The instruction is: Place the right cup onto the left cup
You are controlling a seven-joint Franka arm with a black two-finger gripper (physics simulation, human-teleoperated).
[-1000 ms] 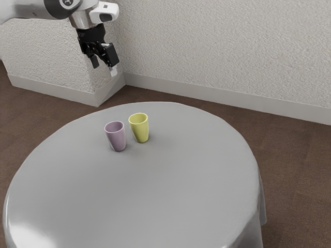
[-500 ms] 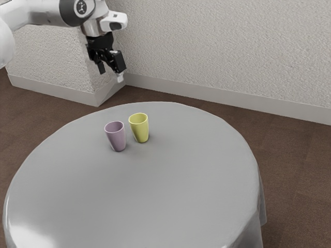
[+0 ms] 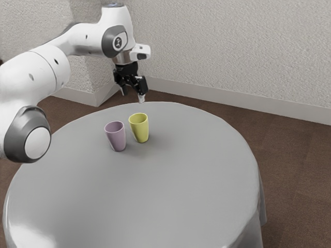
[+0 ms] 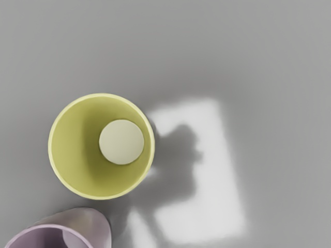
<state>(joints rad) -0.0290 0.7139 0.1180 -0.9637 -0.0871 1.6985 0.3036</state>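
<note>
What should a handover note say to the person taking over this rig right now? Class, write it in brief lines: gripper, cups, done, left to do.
Gripper: open, holding nothing, up above the table near the yellow cup.
Cups: yellow cup and purple cup stand upright on the table, mouths up, close together; yellow is toward the exterior view's right.
Done: no stacking; neither cup is on the other.
Left: grasp the right cup, probably the yellow one if sides follow the exterior view, lift it and set it onto the other, then release.
</note>
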